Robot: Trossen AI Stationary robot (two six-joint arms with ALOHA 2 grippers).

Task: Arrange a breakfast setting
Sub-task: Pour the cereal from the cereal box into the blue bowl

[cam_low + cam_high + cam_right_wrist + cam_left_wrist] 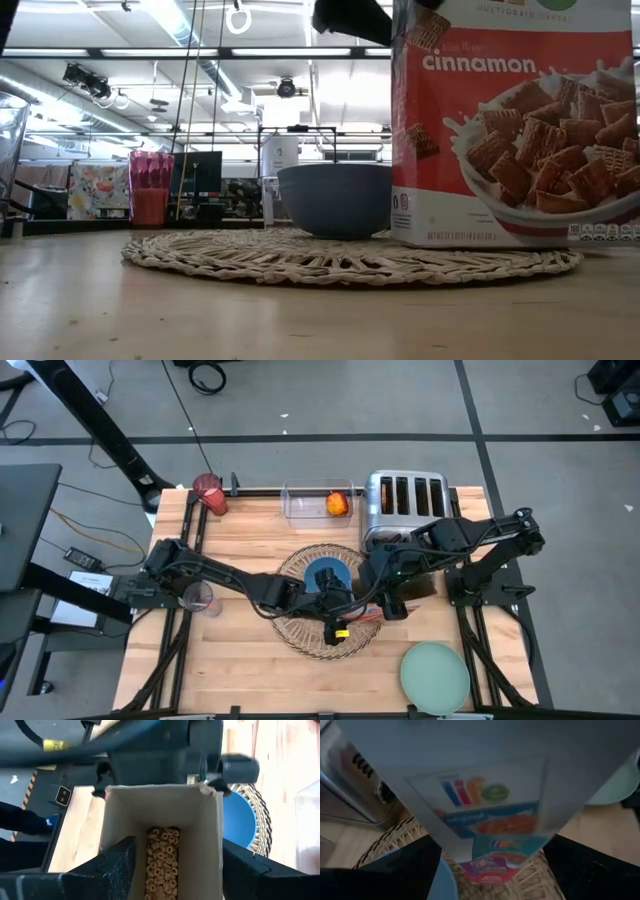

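1. Two end effectors are meeting over the wicker placemat [322, 598]: the right end effector [175, 870] is gripping the open cereal box [162, 840], and the left end effector [490, 865] is clamping its far side.
2. Only the right wrist view is showing cereal inside.
3. Beside them, the blue bowl [335, 200] is sitting on the placemat; the toaster [405, 505] is standing beyond on the bench [230, 660].

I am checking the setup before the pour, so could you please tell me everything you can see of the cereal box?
The cereal box is printed cardboard, red on the face with "cinnamon" lettering and pictured cereal squares in a bowl. It is held upright slightly above the wicker placemat, just beside the blue bowl. Its top is open, with ring-shaped cereal visible inside. The left gripper and the right gripper each straddle it.
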